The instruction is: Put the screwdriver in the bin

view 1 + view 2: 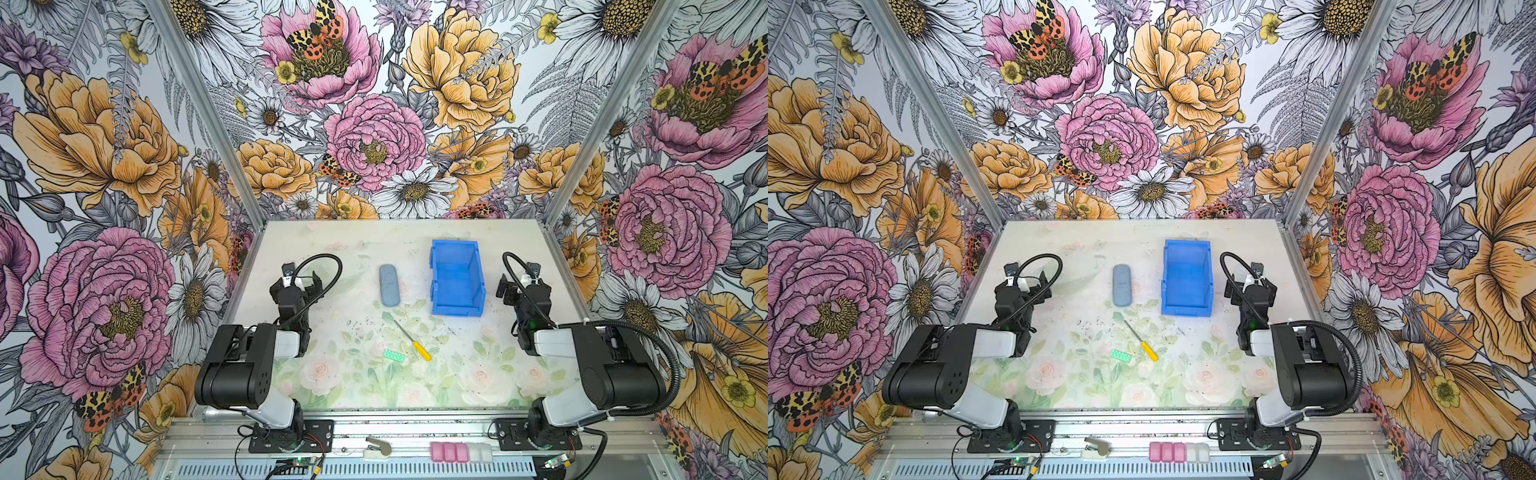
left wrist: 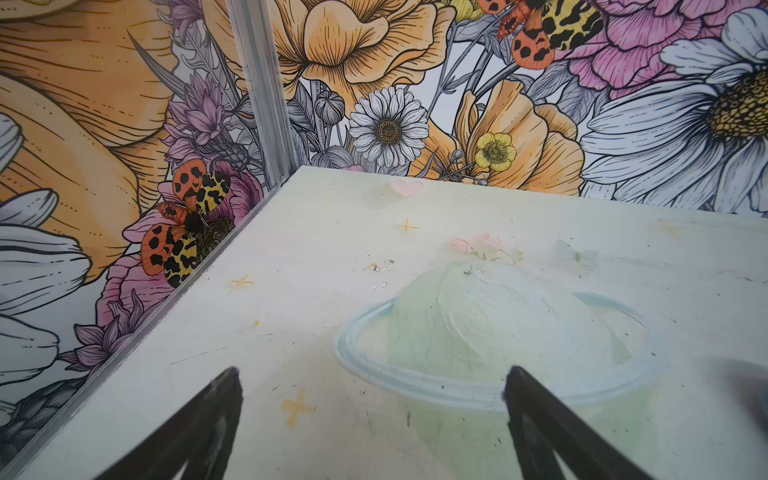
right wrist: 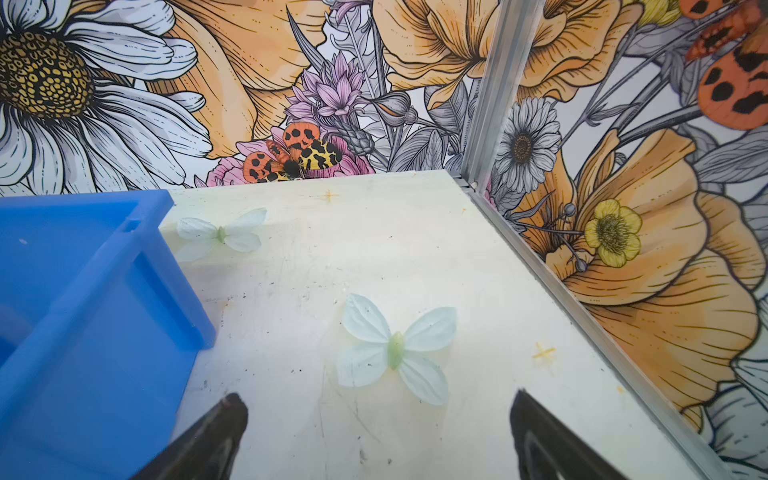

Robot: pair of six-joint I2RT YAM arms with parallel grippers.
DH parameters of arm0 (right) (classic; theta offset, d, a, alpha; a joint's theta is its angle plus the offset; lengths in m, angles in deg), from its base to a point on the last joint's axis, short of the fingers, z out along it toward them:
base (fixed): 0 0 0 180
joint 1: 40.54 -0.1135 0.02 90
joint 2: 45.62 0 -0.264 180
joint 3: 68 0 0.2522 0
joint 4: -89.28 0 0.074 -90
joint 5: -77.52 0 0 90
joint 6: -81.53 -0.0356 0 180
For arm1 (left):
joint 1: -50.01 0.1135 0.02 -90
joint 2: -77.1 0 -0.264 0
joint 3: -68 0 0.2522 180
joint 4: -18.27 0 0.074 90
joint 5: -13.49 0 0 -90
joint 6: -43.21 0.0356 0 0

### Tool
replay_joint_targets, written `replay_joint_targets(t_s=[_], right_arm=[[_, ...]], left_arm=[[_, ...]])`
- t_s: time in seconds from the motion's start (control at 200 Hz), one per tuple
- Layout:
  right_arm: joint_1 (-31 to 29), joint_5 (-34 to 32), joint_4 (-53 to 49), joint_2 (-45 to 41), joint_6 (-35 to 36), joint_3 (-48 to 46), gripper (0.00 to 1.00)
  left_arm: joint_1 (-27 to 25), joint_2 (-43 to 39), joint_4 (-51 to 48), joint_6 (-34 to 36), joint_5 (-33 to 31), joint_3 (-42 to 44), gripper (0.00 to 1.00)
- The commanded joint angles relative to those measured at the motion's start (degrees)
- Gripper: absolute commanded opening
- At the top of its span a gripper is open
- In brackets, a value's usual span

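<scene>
Bin (image 1: 451, 255): bright blue, plain; screwdriver (image 1: 417, 346): yellow handle, grey metal shaft; brick (image 1: 392, 356) at its 9 o'clock: green, studded; case (image 1: 389, 285): grey-blue; table (image 1: 332, 249): pale, faded rose print; walls (image 1: 374, 137): pink-orange floral.

The floral table (image 1: 332, 249) carries the blue bin (image 1: 455, 286), a grey-blue case (image 1: 389, 285), the screwdriver (image 1: 422, 350) and a green brick (image 1: 393, 356).

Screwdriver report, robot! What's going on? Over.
Left gripper open, empty. Right gripper open, empty. Screwdriver lying loose, outside bin. Green brick near its handle.
</scene>
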Motion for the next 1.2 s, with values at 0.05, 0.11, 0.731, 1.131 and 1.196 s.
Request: replay_joint_targets(t_s=[0.05,0.11,0.731,1.131,1.196], right_arm=[[0.29,0.1,1.56,0.43,0.0,-0.04,0.99],[0.31,0.03,1.61,0.36,0.01,-0.09,0.99],[0.26,-0.04,1.58,0.43,0.09,-0.04,1.0],[0.17,-0.11,1.55,0.52,0.19,-0.01,0.99],[0.25,-0.09,1.58,0.41,0.14,-0.03,1.0]], left_arm=[[0.06,0.15,1.48,-0.38,1.38,0.47,0.99],[0.03,0.15,1.48,-0.38,1.36,0.47,0.99],[0.07,0.15,1.53,-0.4,1.36,0.45,0.99],[0.73,0.14,1.13,-0.65,2.07,0.31,0.99],[0.88,0.1,1.09,-0.73,3.82,0.31,0.99]])
